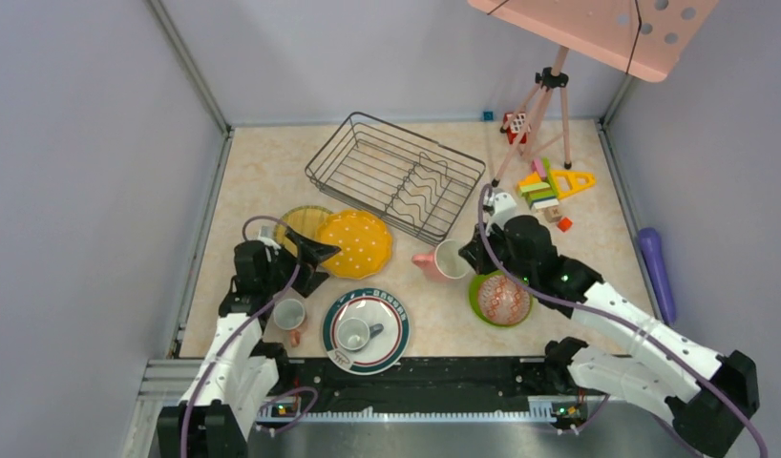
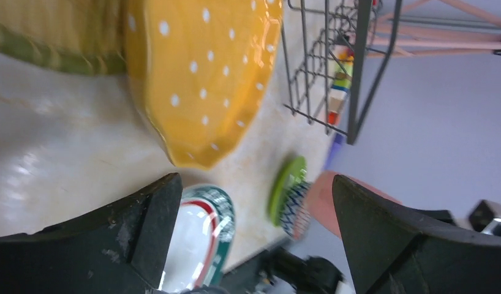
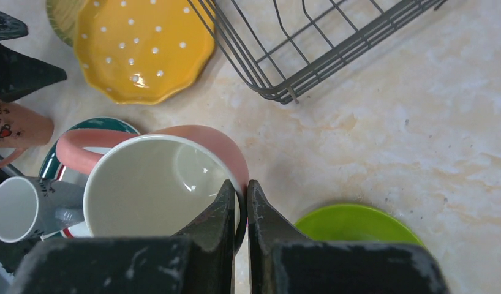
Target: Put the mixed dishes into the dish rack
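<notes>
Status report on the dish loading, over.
Left gripper open beside yellow dotted plate. Right gripper shut on pink mug rim. Dish rack empty; nothing between mug and rack.

Lavender walls (image 1: 81, 143) — beige marbled tabletop (image 1: 264, 179)

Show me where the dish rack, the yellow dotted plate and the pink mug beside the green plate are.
dish rack (image 1: 415, 194): top external view, on its wavy divider wires.
yellow dotted plate (image 1: 355, 243): top external view, on its middle.
pink mug (image 3: 150, 184): right wrist view, on its white inner wall.
</notes>
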Controlling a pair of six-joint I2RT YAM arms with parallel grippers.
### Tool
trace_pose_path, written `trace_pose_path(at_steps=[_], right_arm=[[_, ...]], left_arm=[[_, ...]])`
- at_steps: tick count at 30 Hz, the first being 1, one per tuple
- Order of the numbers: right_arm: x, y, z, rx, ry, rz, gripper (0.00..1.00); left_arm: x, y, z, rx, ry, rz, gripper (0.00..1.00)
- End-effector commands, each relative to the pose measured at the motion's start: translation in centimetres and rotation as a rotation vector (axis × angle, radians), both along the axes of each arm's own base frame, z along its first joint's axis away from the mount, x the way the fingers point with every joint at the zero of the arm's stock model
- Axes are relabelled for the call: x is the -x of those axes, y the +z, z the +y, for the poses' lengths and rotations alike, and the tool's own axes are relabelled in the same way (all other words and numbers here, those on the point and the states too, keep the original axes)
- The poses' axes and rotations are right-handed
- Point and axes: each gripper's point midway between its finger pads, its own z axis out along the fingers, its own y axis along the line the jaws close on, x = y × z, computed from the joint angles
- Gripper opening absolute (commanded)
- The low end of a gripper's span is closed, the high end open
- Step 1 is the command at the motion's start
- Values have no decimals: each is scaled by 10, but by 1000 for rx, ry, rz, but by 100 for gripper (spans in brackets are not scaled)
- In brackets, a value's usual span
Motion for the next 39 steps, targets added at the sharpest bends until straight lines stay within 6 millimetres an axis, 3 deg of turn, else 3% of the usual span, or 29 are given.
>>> trace_pose_path(at_steps=[1,8,15,20,23,30,39], right_arm=[[-12,75,19,-211,52,-290,0],[-20,134,37,-388,118,-559,0],[-26,163,67,-459,236,-717,0],[-17,192,83,-550,341,-875,0],[-15,204,95,-567,411,-920,0],[-14,227,114,-631,493,-1002,0],[-7,234,124,-669,560,-1064,0]], left_arm=[[8,47,-32,326,-71,101,97],[14,103,-36,467,-44,127,89],[20,157,-38,580,-6,144,86],[21,193,-41,612,-24,84,88],[21,206,-43,623,-35,74,88],[26,223,-75,630,-126,76,87],[32,228,-118,656,-233,95,77]])
